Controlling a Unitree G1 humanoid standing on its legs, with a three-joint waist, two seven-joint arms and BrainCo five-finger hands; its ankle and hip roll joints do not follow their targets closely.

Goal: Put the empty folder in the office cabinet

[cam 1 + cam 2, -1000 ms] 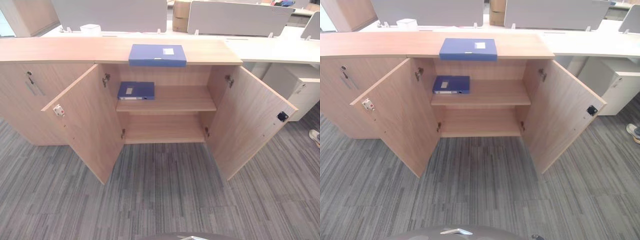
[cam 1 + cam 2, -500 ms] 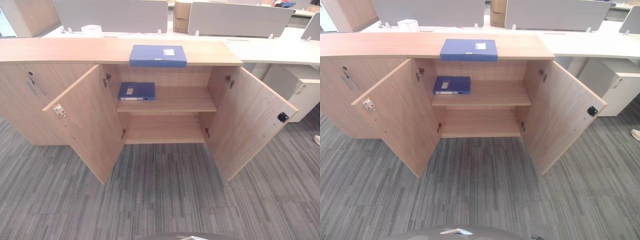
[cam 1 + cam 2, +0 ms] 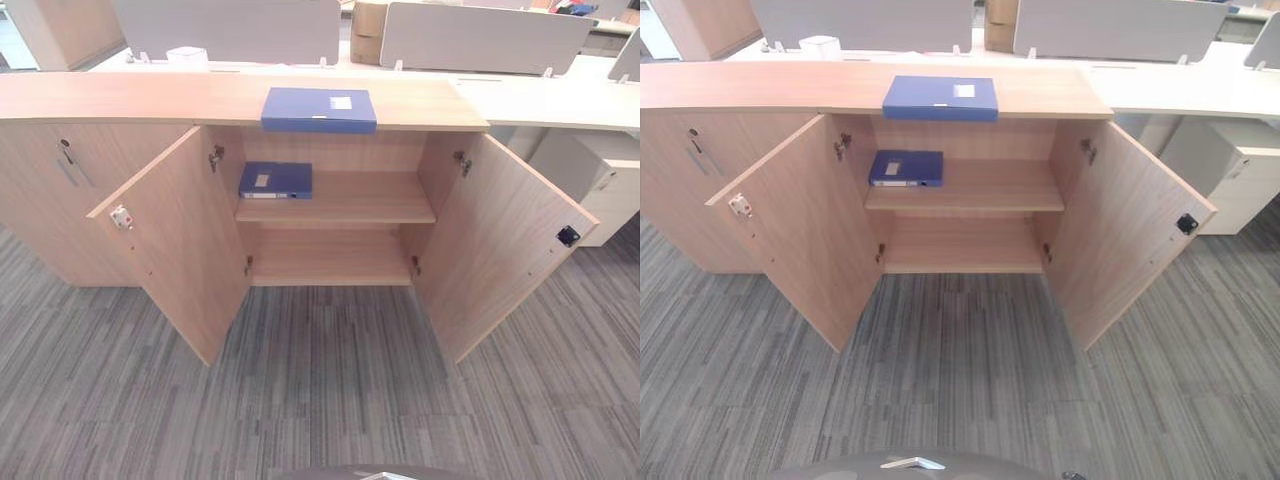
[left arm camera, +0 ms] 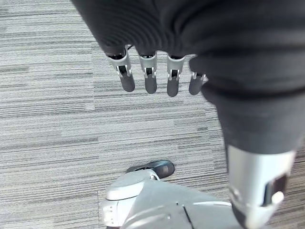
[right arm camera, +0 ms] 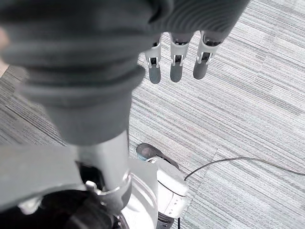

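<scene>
A blue folder (image 3: 319, 109) lies flat on top of the wooden office cabinet (image 3: 130, 100), above its open middle bay. A second blue folder (image 3: 276, 180) lies on the left end of the upper shelf (image 3: 360, 205) inside. Both cabinet doors stand wide open: the left door (image 3: 180, 240) and the right door (image 3: 505, 250). My left hand (image 4: 150, 76) hangs over the carpet with straight fingers and holds nothing. My right hand (image 5: 176, 62) also hangs over the carpet, fingers straight and empty. Both hands are far from the folders.
The lower shelf (image 3: 330, 262) is bare. Grey striped carpet (image 3: 320, 400) lies before the cabinet. Behind it stand white desks with grey partition screens (image 3: 230, 25), a white cup (image 3: 186, 57) and a cardboard box (image 3: 366, 30). A white drawer unit (image 3: 600, 185) stands at the right.
The whole picture has shifted slightly, so the camera has moved. A person's shoe at the right edge has gone out of view. The folders and doors stay as they were.
</scene>
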